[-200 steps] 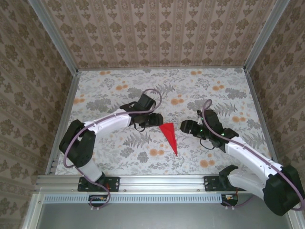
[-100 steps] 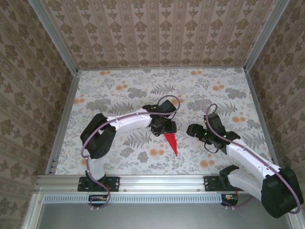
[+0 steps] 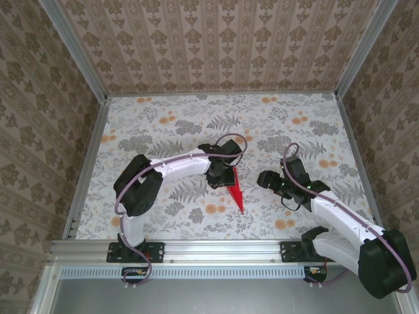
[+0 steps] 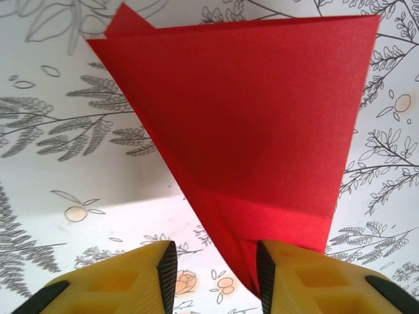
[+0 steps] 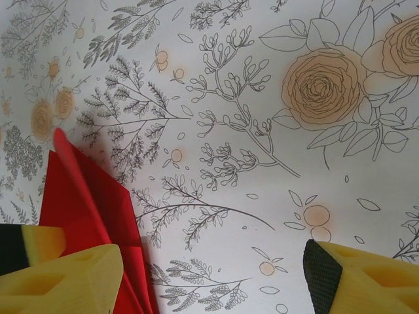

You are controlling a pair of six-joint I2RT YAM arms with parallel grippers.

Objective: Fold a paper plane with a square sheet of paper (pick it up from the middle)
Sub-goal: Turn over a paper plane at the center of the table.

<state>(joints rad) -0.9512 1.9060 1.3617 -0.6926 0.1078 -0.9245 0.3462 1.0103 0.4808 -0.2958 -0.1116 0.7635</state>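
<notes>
The floral-printed counter [image 3: 163, 118] fills the middle of the overhead view, enclosed by wallpapered walls [image 3: 216, 46] at the top and both sides of the frame. The left arm [image 3: 173, 163] curves from the lower left toward the centre, and the right arm [image 3: 340, 212] reaches up from the lower right.

Between them, just below the frame's centre, lies the sheet of paper [image 3: 235, 190]. It is bright red and folded into a narrow triangle, broad end up-frame and tip pointing toward the bottom edge.

The left tool [image 3: 222, 175] sits at the paper's upper left edge. In the left wrist view its yellow fingers [image 4: 314, 275] stand a moderate gap apart. A lower corner of the paper reaches into that gap, right against the finger at lower right, and the jaws are not pinched on it.

The right tool [image 3: 262, 178] is just right of the paper, apart from it. In the right wrist view its fingers [image 5: 65, 281] are spread wide, holding nothing, and the red paper rises beside the one at lower left.
</notes>
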